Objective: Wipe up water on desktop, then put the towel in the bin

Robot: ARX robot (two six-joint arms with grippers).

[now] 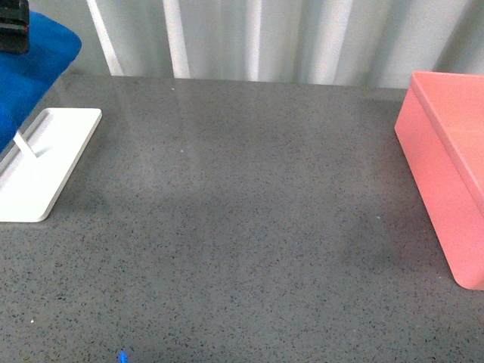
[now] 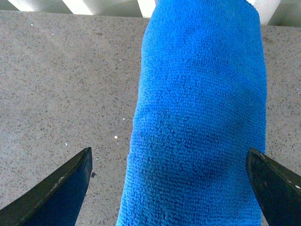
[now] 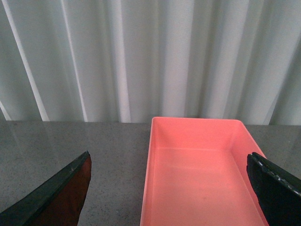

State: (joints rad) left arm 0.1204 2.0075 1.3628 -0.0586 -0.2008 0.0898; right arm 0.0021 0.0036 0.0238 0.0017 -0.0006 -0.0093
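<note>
Front view first: the broad dark-grey speckled stone-look tabletop (image 1: 242,227) fills the frame. It is slightly glossy, and near its far edge it mirrors pale streaks of the white pleated curtain (image 1: 302,34) behind it. Up in the far left corner is the bright blue fluffy microfibre towel (image 1: 34,72), raised above the flat white rectangular rack base (image 1: 41,162). A slim white bar (image 1: 24,145) slants up from that base toward the cloth, and what actually carries the towel is hidden. Across on the right, well apart from the towel, stands the salmon-pink rectangular plastic bin (image 1: 446,174), resting on the tabletop and cut off by the frame edge. Over to the left wrist view: the left hand (image 2: 169,188) is spread wide, its 2 dark fingers (image 2: 56,193) on either side of the towel (image 2: 197,117), which runs between them as a long folded band over the speckled tabletop (image 2: 61,84). 1 finger is clear of the cloth. The other is just beside its edge, and I cannot tell whether it touches. Now the right wrist view: the right hand (image 3: 169,190) is wide as well. Through the gap between its 2 fingers (image 3: 277,188) shows the bin (image 3: 202,174), open-topped with its smooth pink floor in view, and the curtain (image 3: 141,56) hangs behind it.
</note>
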